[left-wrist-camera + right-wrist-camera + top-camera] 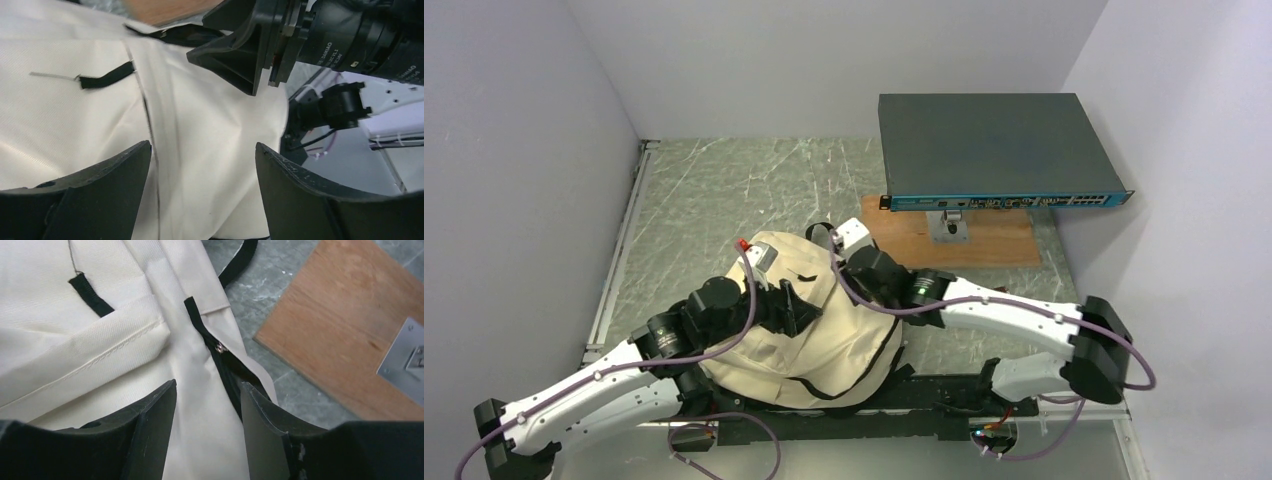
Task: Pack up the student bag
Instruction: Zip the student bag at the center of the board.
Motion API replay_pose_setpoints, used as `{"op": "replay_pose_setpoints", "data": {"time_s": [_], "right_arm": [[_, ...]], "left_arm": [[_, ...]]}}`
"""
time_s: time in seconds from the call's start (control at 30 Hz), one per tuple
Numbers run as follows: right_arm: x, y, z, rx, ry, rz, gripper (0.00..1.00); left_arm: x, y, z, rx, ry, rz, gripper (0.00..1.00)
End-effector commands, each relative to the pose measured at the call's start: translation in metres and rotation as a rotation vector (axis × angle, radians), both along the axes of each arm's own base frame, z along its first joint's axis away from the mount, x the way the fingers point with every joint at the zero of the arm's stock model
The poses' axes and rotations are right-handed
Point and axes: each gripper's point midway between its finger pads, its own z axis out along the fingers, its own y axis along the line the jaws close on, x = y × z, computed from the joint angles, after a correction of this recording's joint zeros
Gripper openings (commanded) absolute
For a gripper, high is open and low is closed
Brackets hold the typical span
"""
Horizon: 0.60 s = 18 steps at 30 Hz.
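The cream-beige student bag (pixel 844 345) lies on the table between both arms, with black straps at its near edge. My left gripper (pixel 802 306) hovers over its upper middle; in the left wrist view it (pixel 202 150) is open, with plain cream fabric (pixel 210 130) between the jaws. My right gripper (pixel 848 262) is at the bag's far right corner. In the right wrist view it (pixel 207 387) is open, straddling a ridge of fabric beside the dark zipper (pixel 220 347). The zipper's small metal pull sits just ahead of the right jaw. No books show.
A grey network switch (pixel 999 150) overhangs a wooden board (pixel 964 240) with a metal bracket (pixel 949 228) at the back right, close to the right gripper. The board (pixel 350 325) also shows in the right wrist view. White walls enclose the marbled table (pixel 714 200).
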Motion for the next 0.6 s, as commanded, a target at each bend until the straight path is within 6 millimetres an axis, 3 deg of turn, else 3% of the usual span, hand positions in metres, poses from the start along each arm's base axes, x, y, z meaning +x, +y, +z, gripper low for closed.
{"op": "replay_pose_setpoints", "data": {"time_s": [0.0,0.27,0.4,0.57], "right_arm": [[0.028,0.028,0.021,-0.048,-0.151,0.085,0.52],[0.042,0.046,0.006,-0.064,-0.132,0.121,0.49],[0.053,0.048,-0.004,-0.034,-0.104,0.12,0.38],[0.055,0.061,-0.013,-0.023,-0.062,0.161,0.37]], "left_arm": [[0.008,0.015,-0.025,0.075,0.071,0.104,0.81],[-0.003,0.012,-0.049,0.03,0.113,0.07,0.8],[-0.006,0.012,-0.056,0.018,0.12,0.059,0.8],[-0.009,0.012,-0.061,0.03,0.125,0.046,0.8]]}}
